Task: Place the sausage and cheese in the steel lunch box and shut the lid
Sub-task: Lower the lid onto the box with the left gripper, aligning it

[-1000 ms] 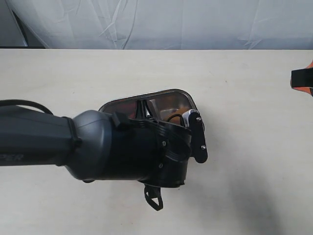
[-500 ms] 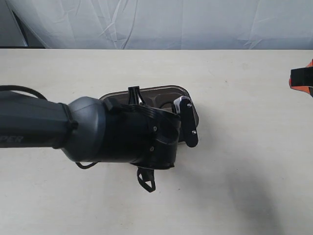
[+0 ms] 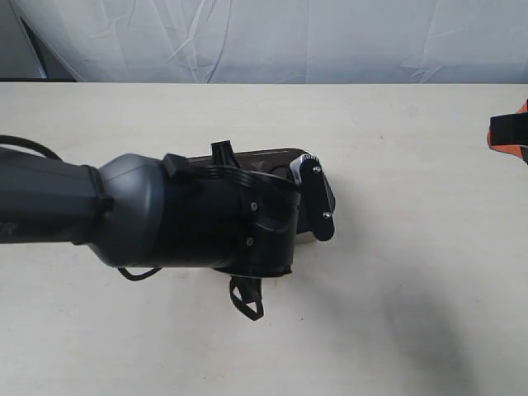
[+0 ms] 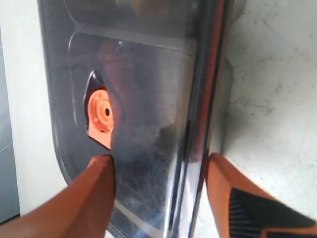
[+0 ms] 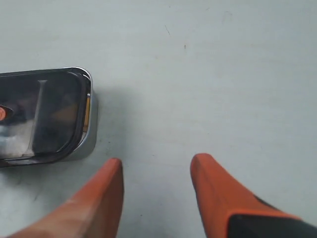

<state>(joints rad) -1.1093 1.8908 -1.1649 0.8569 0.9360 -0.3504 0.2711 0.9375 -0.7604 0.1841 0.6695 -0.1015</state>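
Exterior, change: a second ago we saw the steel box open with the food inside showing. Now the smoky translucent lid lies low and dark near the middle of the counter (image 3: pixel 412 289), and the grey left arm (image 3: pixel 165 214) has shifted slightly to the left.
Exterior, obstruction: that arm covers most of the lid and all of the left tool's fingers. Only the lid's far edge and right corner show.
Exterior, surroundings: a black cable (image 3: pixel 25 147) trails behind the arm, crumpled white cloth (image 3: pixel 330 41) backs the counter, and the right tool (image 3: pixel 510 136) stays at the right edge, well apart.
Left wrist, left tool (image 4: pixel 159 157): released. One orange finger (image 4: pixel 94 198) stands over the lid near the small orange valve tab (image 4: pixel 100 116), and the other stands outside the rim, over the counter.
Left wrist, contents: we cannot make out the sausage or the cheese through the smoky plastic.
Right wrist, right tool (image 5: pixel 156 166): released, with orange fingers spread over bare counter.
Right wrist, box: the shiny rectangular steel lunch box (image 5: pixel 88 145) sits beside the right tool, lid lying loosely on it with a gap at the rim.
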